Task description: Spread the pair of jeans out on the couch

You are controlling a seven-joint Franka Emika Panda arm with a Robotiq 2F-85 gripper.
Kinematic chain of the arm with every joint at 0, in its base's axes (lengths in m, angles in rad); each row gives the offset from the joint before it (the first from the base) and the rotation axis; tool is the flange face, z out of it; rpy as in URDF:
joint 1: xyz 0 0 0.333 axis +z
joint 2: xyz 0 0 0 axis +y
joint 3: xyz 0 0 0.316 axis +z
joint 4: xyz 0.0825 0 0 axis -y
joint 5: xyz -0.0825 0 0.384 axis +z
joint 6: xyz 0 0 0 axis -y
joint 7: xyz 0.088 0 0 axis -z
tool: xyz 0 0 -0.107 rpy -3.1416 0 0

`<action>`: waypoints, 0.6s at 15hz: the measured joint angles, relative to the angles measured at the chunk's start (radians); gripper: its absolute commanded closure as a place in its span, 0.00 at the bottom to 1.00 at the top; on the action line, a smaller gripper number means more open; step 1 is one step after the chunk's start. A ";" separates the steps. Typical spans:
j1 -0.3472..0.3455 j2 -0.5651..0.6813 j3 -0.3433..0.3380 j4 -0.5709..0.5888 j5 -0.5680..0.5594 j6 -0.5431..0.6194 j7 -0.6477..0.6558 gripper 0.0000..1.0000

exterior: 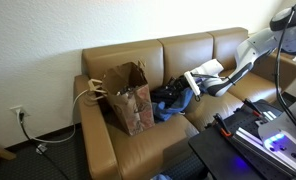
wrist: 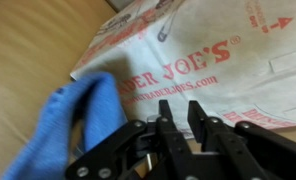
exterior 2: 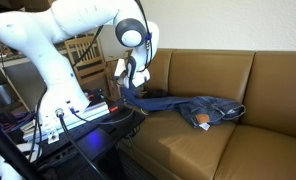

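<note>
Dark blue denim jeans (exterior: 168,103) sit on the tan leather couch bench (exterior: 138,150), heaped right against the brown paper Trader Joe's grocery bag (exterior: 128,95), on the bag's arm-facing side. They're not spread yet. In an exterior view the jeans (exterior 2: 188,105) read as a rumpled strip full of folds, with a light label patch (exterior 2: 201,122) at the end I take to be farther from the bag.

The black two-finger claw (exterior: 195,85) is at the denim edge nearest the bag, down low and reaching in towards the bag. In the wrist view the claw (wrist: 180,125) points at the bag (wrist: 208,60), and the denim (wrist: 73,125) humps up beside one finger.

Claw state: the fingers are drawn close, with only a thin gap and bag print visible through it. The fabric runs in under the linkage, so I can't tell whether a hem is pinched or the claw is just closed next to it.

Why it's set up this way, as I read it:
- The bag takes up one cushion, so the free bench is all on the side away from the bag.
- Working the near edge lets me pull the denim out along that free area.

Risk: any drag towards the bag could snag a handle or tip it. Next I'd confirm the grip, then lift and draw away from the bag.
</note>
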 measured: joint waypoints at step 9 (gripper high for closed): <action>0.001 0.042 0.192 0.415 0.001 -0.006 -0.057 0.39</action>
